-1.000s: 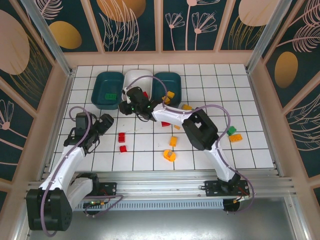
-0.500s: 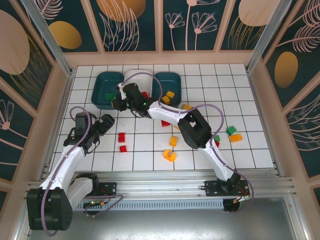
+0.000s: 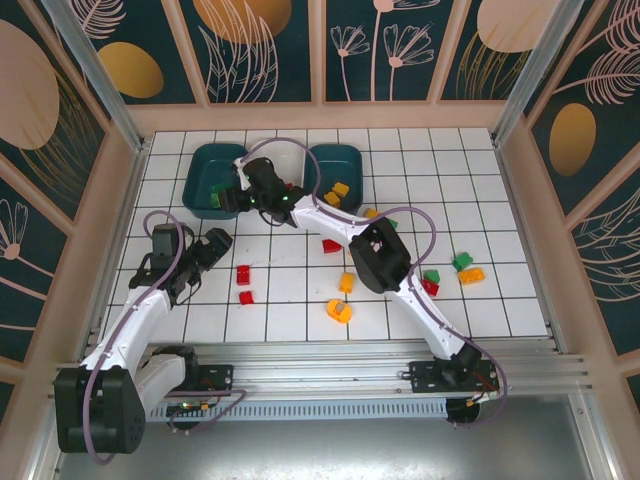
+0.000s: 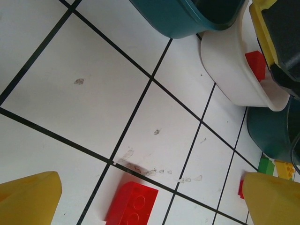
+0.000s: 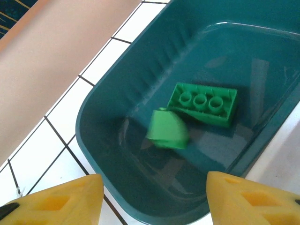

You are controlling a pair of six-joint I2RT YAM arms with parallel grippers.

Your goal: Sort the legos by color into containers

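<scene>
1. The right arm is stretched clean across the worktop (image 3: 480, 190), and the right claw (image 3: 228, 197) hangs over the left teal tub (image 3: 200, 165) at the far left of the row.
2. On the wrist view the right claw (image 5: 154, 201) is spread wide, yellow fingertips (image 5: 56, 201) well apart with nothing pinched between them.
3. Down in that tub (image 5: 108, 126) a green brick (image 5: 204, 103) lies flat, hollow underside up. Just beside it is a small green piece (image 5: 168, 129), blurred, so whether it rests on the tub floor I cannot tell.
4. The left claw (image 3: 205, 255) sits low over the tiles on the left side. Its wrist view shows the left claw (image 4: 150, 199) spread and gripping nothing, with a red brick (image 4: 131, 204) on the tile between the fingertips.
5. The white tub (image 4: 225, 70) stands between the two teal ones and holds a red piece (image 4: 256, 64).
6. The right teal tub (image 3: 345, 157) holds two yellow pieces (image 3: 340, 188).
7. Loose on the tiles are a farther red brick (image 3: 243, 275) and a nearer red brick (image 3: 246, 297) near the left claw, and an orange ring (image 3: 340, 312) in the near middle. A green block (image 3: 463, 261) touches an orange block (image 3: 472, 275) out to the right.
</scene>
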